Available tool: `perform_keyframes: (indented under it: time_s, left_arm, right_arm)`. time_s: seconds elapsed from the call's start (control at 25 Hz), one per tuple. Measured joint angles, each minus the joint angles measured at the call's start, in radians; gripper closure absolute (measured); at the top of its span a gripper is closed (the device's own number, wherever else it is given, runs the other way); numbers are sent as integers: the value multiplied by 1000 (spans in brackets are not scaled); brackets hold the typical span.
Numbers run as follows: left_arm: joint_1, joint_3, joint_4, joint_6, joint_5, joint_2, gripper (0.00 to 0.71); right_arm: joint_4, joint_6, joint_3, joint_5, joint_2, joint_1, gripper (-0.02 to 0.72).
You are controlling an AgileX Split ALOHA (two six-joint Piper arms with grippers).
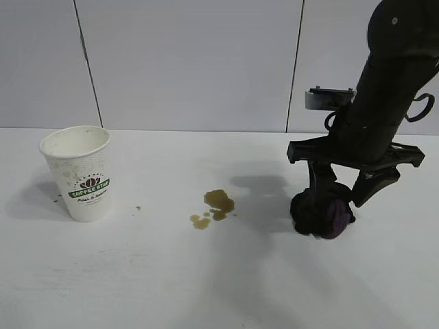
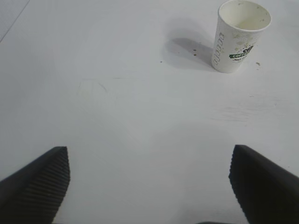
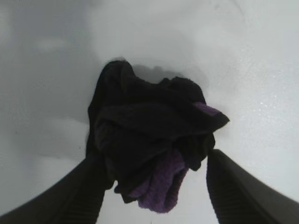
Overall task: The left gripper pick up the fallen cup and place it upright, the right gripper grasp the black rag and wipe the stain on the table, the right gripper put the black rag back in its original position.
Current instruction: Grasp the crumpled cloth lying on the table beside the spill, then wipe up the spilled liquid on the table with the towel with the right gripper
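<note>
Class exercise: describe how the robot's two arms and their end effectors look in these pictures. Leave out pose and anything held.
The right end effector sits on a thick black jointed arm with a looping black cable and a grey-topped block behind it; its fingers are long, black and tapered. The left end effector shows only two black wedge-shaped fingers with fine ribbed inner faces.

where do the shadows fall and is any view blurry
Exterior view: soft shadow behind the cup, broad one left of the black rag. Left wrist view: cup shadow soft. Right wrist view: rag close and slightly soft, the table unevenly lit.
</note>
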Motion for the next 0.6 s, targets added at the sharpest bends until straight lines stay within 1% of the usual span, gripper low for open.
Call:
perform_keyframes:
  time_s: [0.04,0.08,0.16,0.2,0.28,0.4,0.48,0.6]
  left_arm:
    - [0,0,0,0,0,0,46]
    - [0,0,0,0,0,0,46]
    - [0,0,0,0,0,0,46]
    - [0,0,0,0,0,0,46]
    - [0,0,0,0,0,0,46]
    - [0,0,0,0,0,0,46]
    - [0,0,0,0,0,0,46]
    - [0,0,0,0,0,0,46]
  right_arm:
    - [0,4,-2,0,0,0,586]
    - [0,5,-5,2,-1,0,600]
    - [6,5,-22,24,-1,0,600]
    - [19,5,-37,36,-2,0,600]
    - [72,-2,-65,45,-14,2,600]
    - [159,-40,-131,46,-44,38,600]
    - [188,-54,-183,44,-52,85,600]
    - [207,-57,-244,21,-54,172,600]
